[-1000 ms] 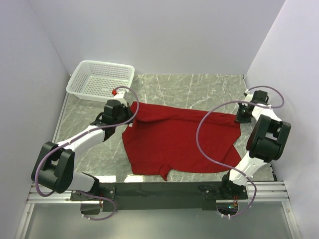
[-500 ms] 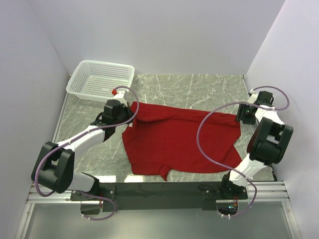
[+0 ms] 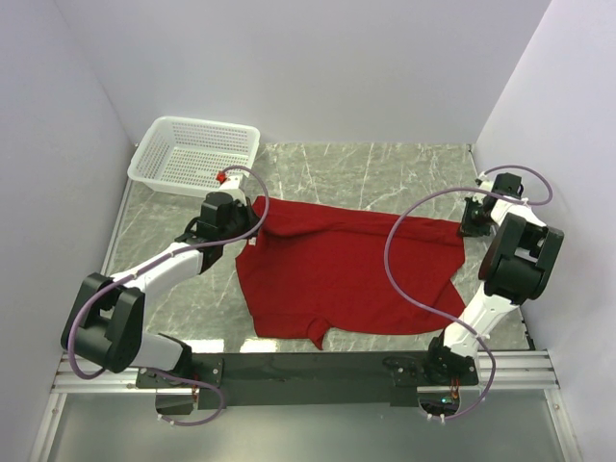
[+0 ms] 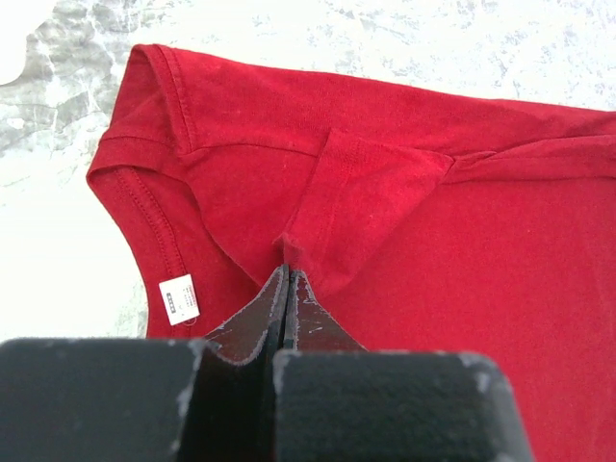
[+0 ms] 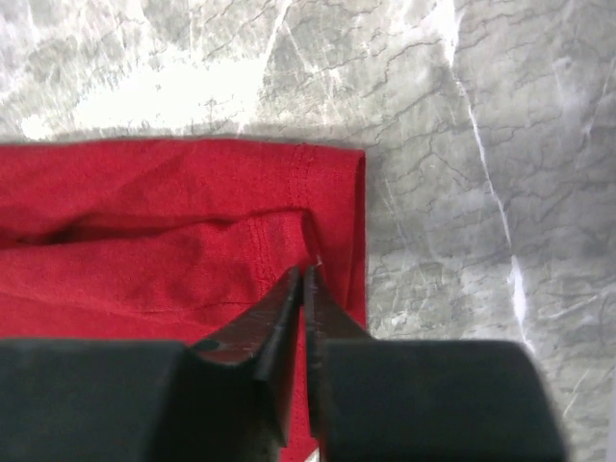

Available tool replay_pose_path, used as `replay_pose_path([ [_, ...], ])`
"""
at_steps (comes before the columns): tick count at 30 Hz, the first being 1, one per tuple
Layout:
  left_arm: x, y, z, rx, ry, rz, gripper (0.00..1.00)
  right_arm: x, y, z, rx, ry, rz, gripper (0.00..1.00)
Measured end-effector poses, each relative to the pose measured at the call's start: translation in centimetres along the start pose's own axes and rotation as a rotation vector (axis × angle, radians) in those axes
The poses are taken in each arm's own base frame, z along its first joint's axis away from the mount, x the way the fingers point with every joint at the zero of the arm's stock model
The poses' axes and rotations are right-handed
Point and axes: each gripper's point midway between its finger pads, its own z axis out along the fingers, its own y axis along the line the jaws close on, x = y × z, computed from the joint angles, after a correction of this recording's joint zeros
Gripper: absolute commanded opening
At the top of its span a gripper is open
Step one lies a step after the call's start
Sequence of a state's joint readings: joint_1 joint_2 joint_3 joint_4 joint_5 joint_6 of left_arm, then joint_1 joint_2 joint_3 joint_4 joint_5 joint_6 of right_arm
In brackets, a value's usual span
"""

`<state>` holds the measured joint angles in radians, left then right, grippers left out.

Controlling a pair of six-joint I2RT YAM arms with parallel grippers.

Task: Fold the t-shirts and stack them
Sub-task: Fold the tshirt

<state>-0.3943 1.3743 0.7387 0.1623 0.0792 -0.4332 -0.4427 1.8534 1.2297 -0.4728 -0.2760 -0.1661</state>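
T-shirt (image 3: 346, 274) lies spread, unfolded (nothing stacked yet); left gripper (image 4: 289, 272) pinches fabric beside the collar (image 4: 144, 197), right gripper (image 5: 303, 272) clamps a hem corner (image 5: 351, 192).

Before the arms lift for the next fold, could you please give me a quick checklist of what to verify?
1. Left fingers shut on a pinch of the t-shirt: ok.
2. Right fingers holding the shirt's corner: cannot tell; they are nearly together over the cloth.
3. The t-shirt lies flat on the table: not ok; a ridge runs up to the right fingers.
4. The t-shirt sits apart from the basket: ok.
5. Right arm's cable clear of the cloth: cannot tell; it loops across the shirt in the top view.
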Motion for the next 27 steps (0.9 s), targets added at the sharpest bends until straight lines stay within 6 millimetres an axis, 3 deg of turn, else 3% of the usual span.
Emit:
replay_pose_path([
  [3,0.2,0.0,0.2,0.004,0.004,0.000,0.01,0.0,0.1,-0.1,-0.009,0.001,-0.012,0.00],
  [15,0.3,0.0,0.3,0.005,0.006,-0.002,0.01,-1.0,1.1,-4.0,-0.080,-0.101,-0.135,0.00],
  [20,0.2,0.0,0.3,0.006,0.004,-0.002,0.01,1.5,1.0,-5.1,-0.096,-0.095,-0.257,0.00],
  [23,0.0,-0.1,0.1,0.008,-0.002,-0.002,0.01,4.2,1.0,-4.9,-0.104,-0.053,-0.317,0.00],
  [27,-0.2,-0.2,-0.2,0.011,-0.008,-0.001,0.01,7.2,0.6,-4.2,-0.102,0.007,-0.370,0.22],
])
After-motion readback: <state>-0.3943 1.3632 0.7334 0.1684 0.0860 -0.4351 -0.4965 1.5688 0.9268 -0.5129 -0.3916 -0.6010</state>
